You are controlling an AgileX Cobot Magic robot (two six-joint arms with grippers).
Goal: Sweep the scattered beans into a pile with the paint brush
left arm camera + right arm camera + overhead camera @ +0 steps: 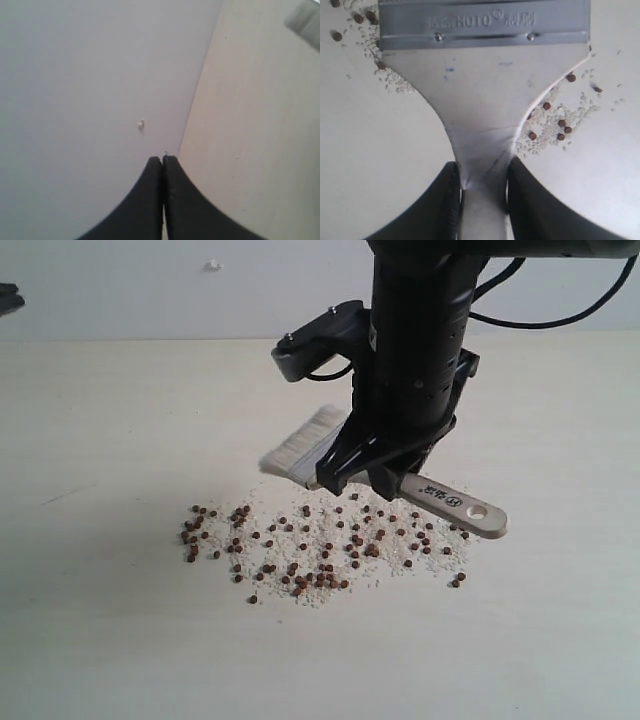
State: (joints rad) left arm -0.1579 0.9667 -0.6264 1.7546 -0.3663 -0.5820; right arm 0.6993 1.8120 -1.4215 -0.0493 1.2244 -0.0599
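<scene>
The paint brush [300, 450] hangs above the table, pale bristles to the left, wooden handle with a hole [478, 512] to the right. My right gripper [372, 472] is shut on the handle's neck; in the right wrist view the black fingers [451, 200] clamp the narrow handle [482, 165] below the silver ferrule [485, 22]. The beans [320, 545] lie scattered in a wide band below the brush, mixed with white grains; some beans [555, 125] show beside the handle. No compact pile is visible. My left gripper [163, 160] is shut and empty, pointing at the table's far edge.
The pale table [100, 620] stretches on all sides of the bean band. A white wall [150, 290] runs behind the table. A small white speck [141, 124] sits on the wall. The right arm's black cable [560, 315] loops at top right.
</scene>
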